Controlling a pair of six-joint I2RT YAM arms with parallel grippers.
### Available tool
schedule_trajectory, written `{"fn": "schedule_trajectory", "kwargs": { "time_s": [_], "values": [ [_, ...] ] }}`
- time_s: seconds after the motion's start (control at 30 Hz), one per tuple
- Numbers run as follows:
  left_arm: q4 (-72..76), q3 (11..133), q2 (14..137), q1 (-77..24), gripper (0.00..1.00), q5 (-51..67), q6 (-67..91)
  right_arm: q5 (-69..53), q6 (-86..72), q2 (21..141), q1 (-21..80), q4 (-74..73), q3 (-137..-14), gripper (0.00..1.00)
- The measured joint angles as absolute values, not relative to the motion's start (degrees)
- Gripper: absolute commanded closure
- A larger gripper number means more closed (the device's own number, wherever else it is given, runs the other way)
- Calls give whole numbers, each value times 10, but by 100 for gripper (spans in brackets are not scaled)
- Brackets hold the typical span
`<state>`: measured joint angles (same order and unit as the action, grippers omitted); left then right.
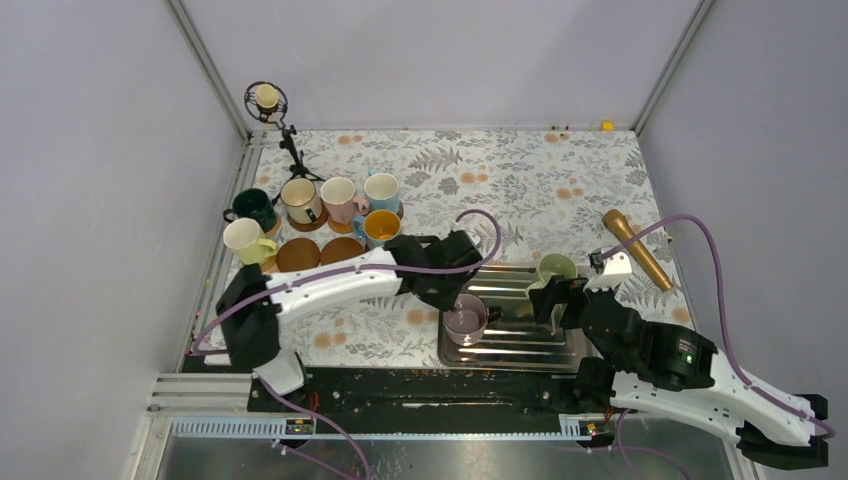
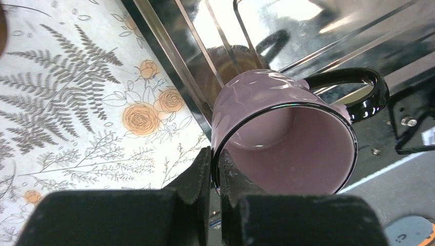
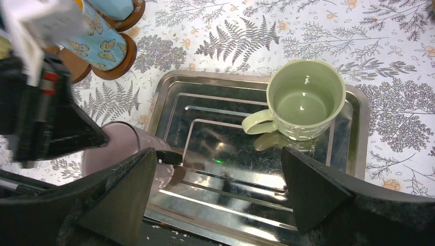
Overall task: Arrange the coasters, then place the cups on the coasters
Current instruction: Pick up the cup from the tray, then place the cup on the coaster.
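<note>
At the back left corner a microphone on a stand (image 1: 266, 100) rises from the table. Just in front of it 6 mugs stand upright in 2 rows. The dark green mug (image 1: 255, 207), beige mug (image 1: 300, 199), pink mug (image 1: 340, 198) and light blue mug (image 1: 382, 191) are behind. A cream mug (image 1: 243, 240) and a blue mug with a yellow-orange inside (image 1: 380, 227) are in front, and brown discs show under most of them. Between the 2 front mugs lie 2 bare coasters (image 1: 297, 254), flat, orange-brown and side by side; the left arm stretches across just in front of them.

To the right, the left gripper (image 2: 215, 166) is clamped tight on the back left rim of the mauve mug (image 2: 267, 102), 1 finger inside the wall and 1 outside. This mug is glossy with a black rim and black handle, and it is at the left end of the steel tray (image 1: 510, 345). At the tray's far right corner the pale green mug (image 3: 305, 100) stands upright and empty, handle toward the mauve mug. The right gripper (image 3: 218, 159) hovers over the tray on the mug's near side, jaws spread wide, holding nothing. Further right a gold microphone (image 1: 636, 248) lies on the floral table cover (image 1: 520, 180), well apart from the tray
</note>
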<state>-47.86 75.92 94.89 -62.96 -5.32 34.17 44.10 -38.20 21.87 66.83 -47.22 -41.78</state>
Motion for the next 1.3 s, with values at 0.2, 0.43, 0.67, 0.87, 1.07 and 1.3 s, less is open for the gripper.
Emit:
{"fn": "schedule_trajectory", "kwargs": {
  "time_s": [0.2,0.43,0.67,0.87,1.07,1.3],
  "values": [
    [-519,784,862,-628,100,-91,345,441,-379,219,668,-469,-418,1],
    [-544,778,748,-569,100,-129,362,440,-379,219,668,-468,-413,1],
    [-550,710,582,-406,100,-142,379,440,-379,219,668,-469,-405,0],
    [-584,707,537,-276,100,-178,388,440,-379,219,668,-468,-404,0],
    [-613,703,577,-169,100,-203,420,439,-380,217,668,-466,-396,0],
    [-611,681,623,-48,100,-214,455,425,-380,211,668,-457,-390,0]
  ]
}}
